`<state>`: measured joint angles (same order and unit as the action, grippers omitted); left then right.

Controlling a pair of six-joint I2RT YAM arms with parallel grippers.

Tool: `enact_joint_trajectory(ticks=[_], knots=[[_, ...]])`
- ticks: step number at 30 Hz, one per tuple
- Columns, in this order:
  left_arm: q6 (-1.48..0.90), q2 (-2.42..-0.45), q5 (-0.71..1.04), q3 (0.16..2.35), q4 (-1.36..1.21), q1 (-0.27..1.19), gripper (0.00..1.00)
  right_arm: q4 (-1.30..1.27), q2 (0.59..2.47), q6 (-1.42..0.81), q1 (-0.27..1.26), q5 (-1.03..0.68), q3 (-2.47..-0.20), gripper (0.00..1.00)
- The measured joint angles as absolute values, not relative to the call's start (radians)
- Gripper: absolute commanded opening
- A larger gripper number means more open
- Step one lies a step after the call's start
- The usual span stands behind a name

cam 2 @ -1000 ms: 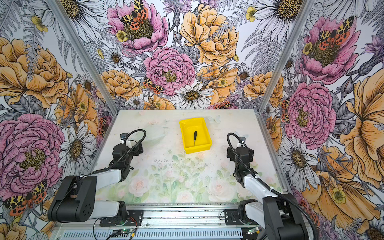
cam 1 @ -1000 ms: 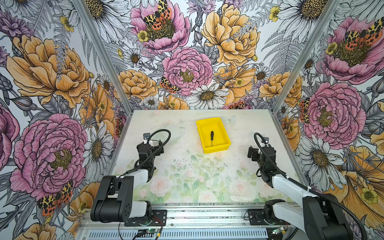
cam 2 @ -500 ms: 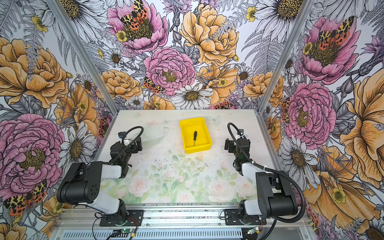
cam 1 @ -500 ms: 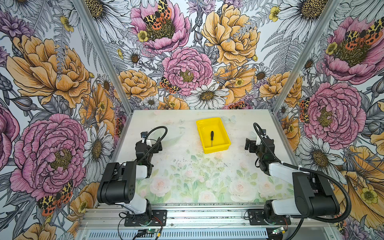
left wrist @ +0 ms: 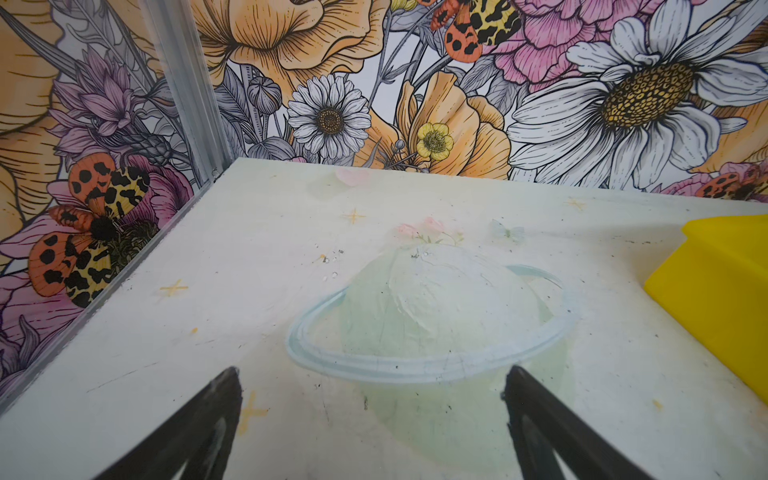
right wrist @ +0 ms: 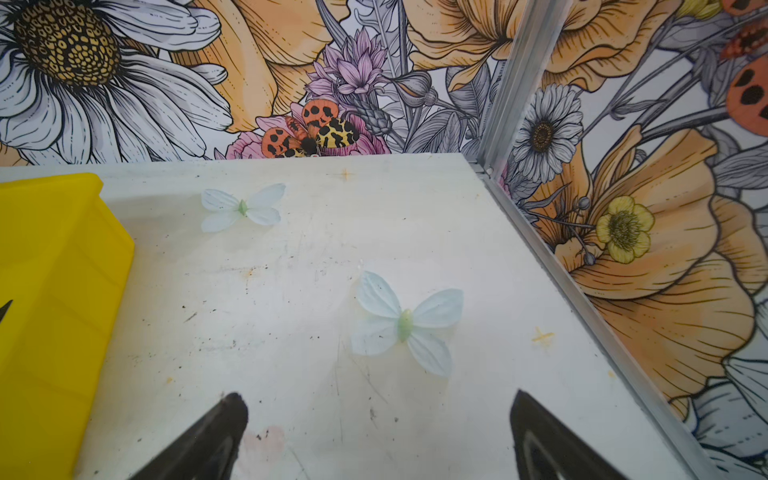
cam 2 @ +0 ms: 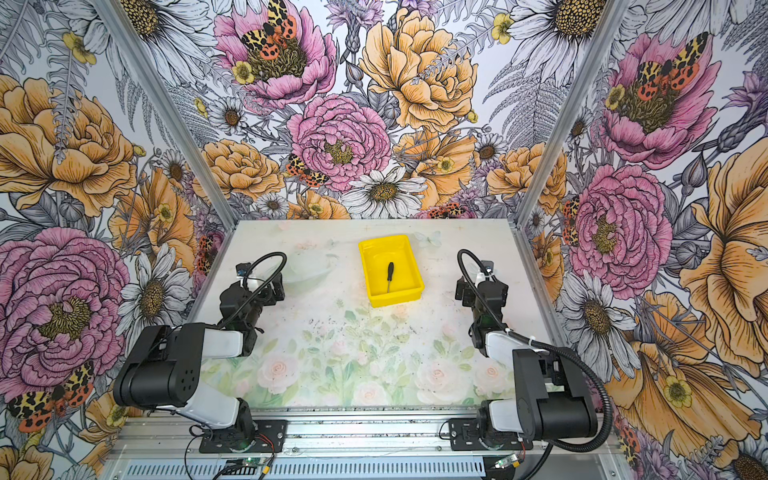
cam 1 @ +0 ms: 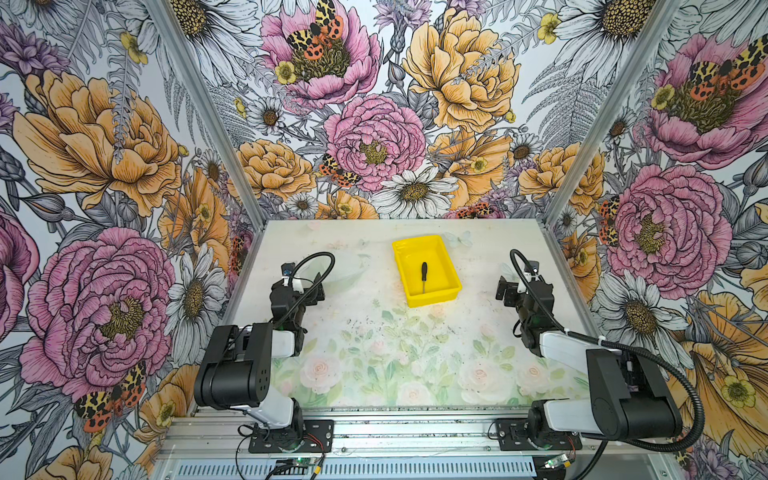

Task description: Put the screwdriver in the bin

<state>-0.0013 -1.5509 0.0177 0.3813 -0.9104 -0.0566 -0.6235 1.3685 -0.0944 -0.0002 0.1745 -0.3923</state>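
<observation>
Screwdriver [cam 1: 424, 276] lies flat inside the bin [cam 1: 434, 297], on the floor of it, roughly mid-bin. Black handle points to the far side, thin shaft to the near side, tip close to the near wall. Same in both top views [cam 2: 390, 276]. Nothing touches it.

Yellow bin sits on the tabletop [cam 1: 374, 345] in the far half, about midway between the two arms, turned slightly off square. No other loose item in it that I can see.

Left tool [left wrist: 372, 376]: fingers [left wrist: 216, 407] spread wide, nothing between them, only bare tabletop and a faded ringed-planet print [left wrist: 432, 324] ahead. It is left of the bin, well apart; a bin corner [left wrist: 723, 299] shows at the edge of the left wrist view.

Right tool [right wrist: 378, 401]: fingers [right wrist: 540, 432] also spread wide, empty, over bare tabletop with printed pale butterflies [right wrist: 405, 324]. It is right of the bin, apart from it; the bin's side wall [right wrist: 50, 291] shows in the right wrist view.

Both arms are folded back toward the near rail, tools pointing at the far wall. Cannot tell if either tool touches the tabletop.

Tabletop has a pale floral print, scuffed with dark specks. Walls are floral wallpaper.
</observation>
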Motion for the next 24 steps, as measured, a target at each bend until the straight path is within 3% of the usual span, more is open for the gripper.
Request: enact_joint_trajectory(ticks=[8,24], knots=[[-0.001,-1.551,0.018,0.381,-0.911,-0.057,0.99,-0.788,1.534,-0.096,-0.028,0.144,-0.376,0.99],[0.011,-1.551,0.017,0.381,-0.909,-0.018,0.99,-0.836,1.539,-0.096,-0.018,0.153,-0.376,0.99]])
